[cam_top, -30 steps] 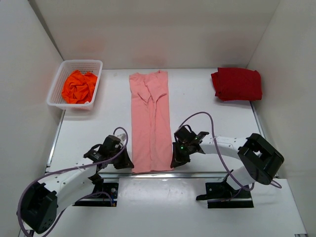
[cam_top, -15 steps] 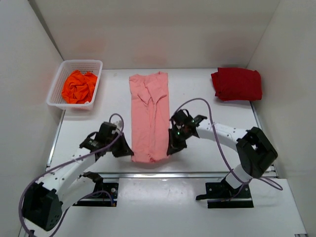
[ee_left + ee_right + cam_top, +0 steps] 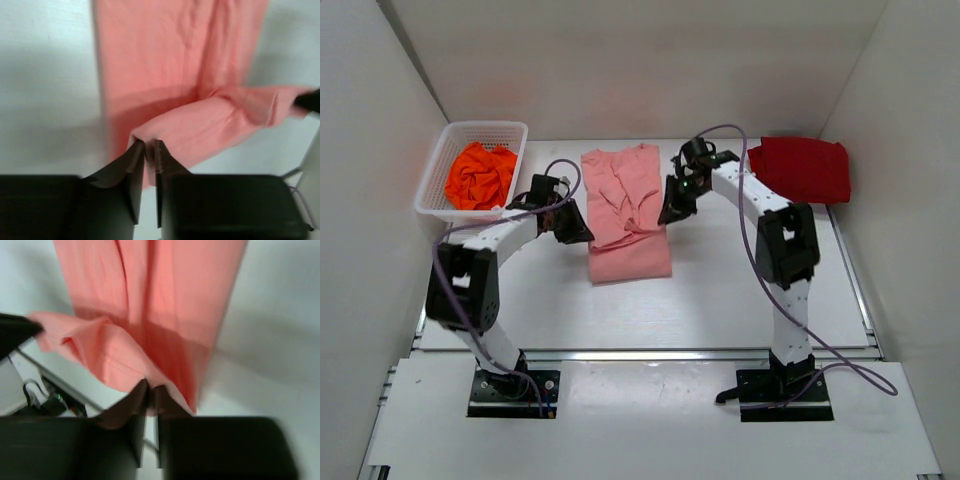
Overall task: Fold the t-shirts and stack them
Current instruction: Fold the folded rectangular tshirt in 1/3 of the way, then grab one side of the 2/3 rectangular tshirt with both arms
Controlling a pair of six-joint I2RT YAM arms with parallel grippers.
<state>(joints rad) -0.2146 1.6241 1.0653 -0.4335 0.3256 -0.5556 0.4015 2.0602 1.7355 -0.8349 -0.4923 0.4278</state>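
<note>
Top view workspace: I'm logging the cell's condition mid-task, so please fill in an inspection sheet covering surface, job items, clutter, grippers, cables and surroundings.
Surface: white table, no stains seen.
Job's things: salmon-pink t-shirt at centre, its near part doubled over itself; dark red t-shirt folded at the far right; orange t-shirt crumpled in the white basket at the far left.
Clutter: nothing seen.
Grippers: left gripper and right gripper each shut on one side of the salmon-pink t-shirt's raised fold, held above the lower layer.
Cables: purple cables loop loosely along both arms.
Surroundings: white walls on three sides.
</note>
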